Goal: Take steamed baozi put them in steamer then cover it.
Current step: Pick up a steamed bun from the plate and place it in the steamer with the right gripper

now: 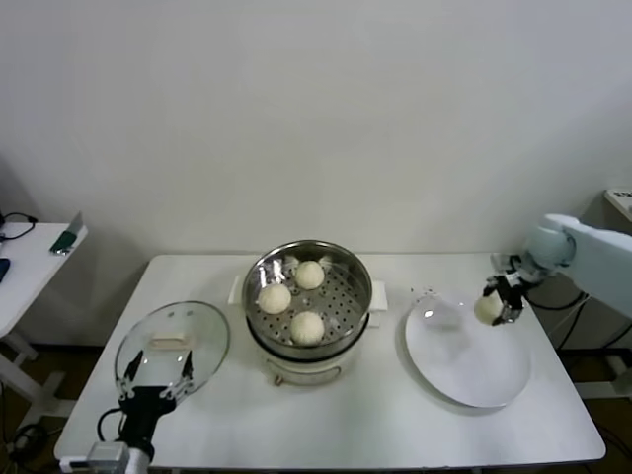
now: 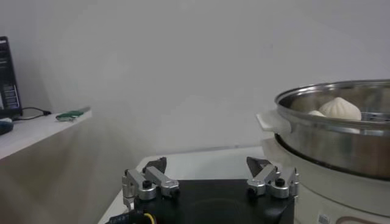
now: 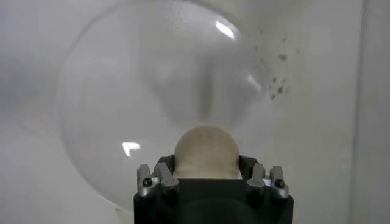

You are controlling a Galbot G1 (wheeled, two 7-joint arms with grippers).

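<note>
A: Status, quick. Where's the right gripper (image 1: 491,308)?

B: Over the far edge of the white plate (image 1: 464,370), clamped on the last baozi (image 1: 488,308). Right wrist view shows the bun (image 3: 206,152) seated between the jaws, plate below it. Three other buns (image 1: 307,326) sit on the perforated tray in the steamer (image 1: 341,296).

A: Left gripper (image 1: 158,375)?

B: Parked at the near left table edge, in front of the cover (image 1: 173,344). Fingers spread, nothing in them.

A: Handling notes on the bun?

B: My read: light, soft dough with a smooth skin, so it dents if squeezed hard. The grip across the middle looks right; light pressure only, and set it down gently in the free spot on the tray so it doesn't roll into the others.

A: Cover?

B: Glass with a metal rim, lying flat on the table left of the steamer. Probably heavier, stiff, breakable, slick on the glass. I'd take it by the cream bar handle (image 1: 170,342), not the rim.

A: Surface and room?

B: White table (image 1: 385,425), smooth and hard, likely slippery under the plate. Steamer at centre on its white base, plate to its right. Plain white wall behind. A second table (image 1: 30,267) off to the left with small items on it
</note>
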